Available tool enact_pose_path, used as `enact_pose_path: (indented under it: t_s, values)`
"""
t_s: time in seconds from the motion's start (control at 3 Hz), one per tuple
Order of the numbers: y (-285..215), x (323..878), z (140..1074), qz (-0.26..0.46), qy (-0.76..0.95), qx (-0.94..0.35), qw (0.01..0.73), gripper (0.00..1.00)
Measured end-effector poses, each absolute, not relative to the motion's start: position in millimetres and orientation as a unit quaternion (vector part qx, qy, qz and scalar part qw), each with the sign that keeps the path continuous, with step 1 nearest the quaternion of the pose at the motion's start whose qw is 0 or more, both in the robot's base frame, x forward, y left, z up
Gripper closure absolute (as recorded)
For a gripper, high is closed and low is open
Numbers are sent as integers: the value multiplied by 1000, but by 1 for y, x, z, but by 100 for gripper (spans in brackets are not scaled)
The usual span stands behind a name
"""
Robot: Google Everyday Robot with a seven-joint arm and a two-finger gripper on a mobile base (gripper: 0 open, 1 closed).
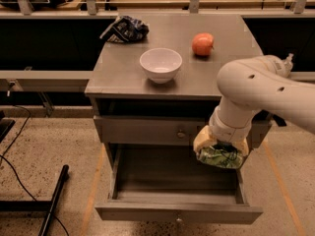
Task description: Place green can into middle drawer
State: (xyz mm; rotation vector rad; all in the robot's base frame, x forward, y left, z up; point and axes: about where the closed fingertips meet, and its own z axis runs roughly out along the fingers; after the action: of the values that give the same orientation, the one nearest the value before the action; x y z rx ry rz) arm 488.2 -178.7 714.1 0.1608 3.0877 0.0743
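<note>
**No lettering showing on my feed**

I am finding no word, number or brand to read anywhere. The gripper (pixel 219 150) is hanging over the right side of the open middle drawer (pixel 177 213), clasping the green can (pixel 222 158). The can's white patterning is forming no letters that I am able to make out.
</note>
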Motion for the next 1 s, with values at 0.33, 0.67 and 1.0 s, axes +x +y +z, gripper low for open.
enact_pose_path:
  t_s: [0.33, 0.67, 1.0]
  values:
    - [-187, 467, 661, 6, 997, 53, 51, 100]
    - [-184, 468, 647, 13, 996, 48, 72, 100]
    - [-183, 469, 649, 14, 996, 49, 74, 100]
